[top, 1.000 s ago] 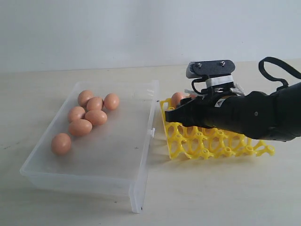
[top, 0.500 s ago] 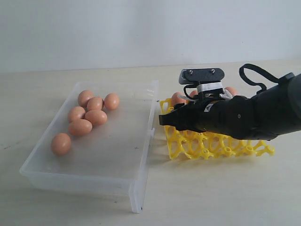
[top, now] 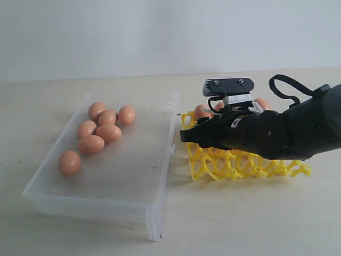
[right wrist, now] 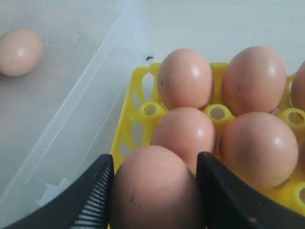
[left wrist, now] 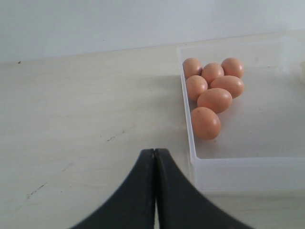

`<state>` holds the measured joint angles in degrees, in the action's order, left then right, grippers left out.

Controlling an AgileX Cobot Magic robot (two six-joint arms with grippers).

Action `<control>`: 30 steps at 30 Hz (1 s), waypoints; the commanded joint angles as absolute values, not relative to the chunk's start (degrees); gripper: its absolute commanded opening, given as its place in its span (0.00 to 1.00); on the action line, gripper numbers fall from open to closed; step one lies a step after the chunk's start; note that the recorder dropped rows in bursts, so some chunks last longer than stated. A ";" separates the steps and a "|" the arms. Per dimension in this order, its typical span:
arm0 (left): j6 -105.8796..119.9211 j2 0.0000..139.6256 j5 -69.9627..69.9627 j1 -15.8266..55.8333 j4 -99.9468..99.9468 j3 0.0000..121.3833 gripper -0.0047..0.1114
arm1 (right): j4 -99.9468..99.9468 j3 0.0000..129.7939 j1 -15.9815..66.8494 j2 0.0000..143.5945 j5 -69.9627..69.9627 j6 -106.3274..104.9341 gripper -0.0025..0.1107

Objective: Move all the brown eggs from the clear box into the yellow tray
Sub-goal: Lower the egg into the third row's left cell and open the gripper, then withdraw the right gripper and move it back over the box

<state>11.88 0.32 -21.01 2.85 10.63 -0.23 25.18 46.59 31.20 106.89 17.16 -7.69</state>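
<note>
Several brown eggs (top: 99,133) lie bunched at the far left end of the clear box (top: 161,208); the left wrist view shows the same eggs (left wrist: 214,93) in the box (left wrist: 238,172). My right gripper (top: 186,134) hangs over the left part of the yellow tray (top: 234,168), shut on a brown egg (right wrist: 152,191) held between its fingers (right wrist: 102,191). Several eggs (right wrist: 217,109) sit in the tray's cups (right wrist: 125,119). My left gripper (left wrist: 155,151) is shut with nothing in it, over bare table beside the box's end wall.
A small white clasp (top: 172,150) sticks out of the box's long edge facing the tray. The right arm's black body (top: 287,130) covers much of the tray. A pale wall (top: 160,32) rises behind the table.
My right arm has shifted left and slightly lower over the tray with the egg; in the last half second it barely moved. The eggs in the box have not moved.
</note>
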 commanded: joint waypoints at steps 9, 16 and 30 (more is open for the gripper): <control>11.78 0.00 -20.46 2.79 10.68 0.00 0.04 | 24.52 47.10 30.85 106.85 20.97 -7.43 0.39; 11.78 0.00 -20.46 2.79 10.68 0.00 0.04 | 24.23 47.10 30.85 106.85 22.39 -7.43 0.54; 11.78 0.00 -20.46 2.79 10.68 0.00 0.04 | 25.13 64.70 35.44 100.70 -21.88 -14.61 0.47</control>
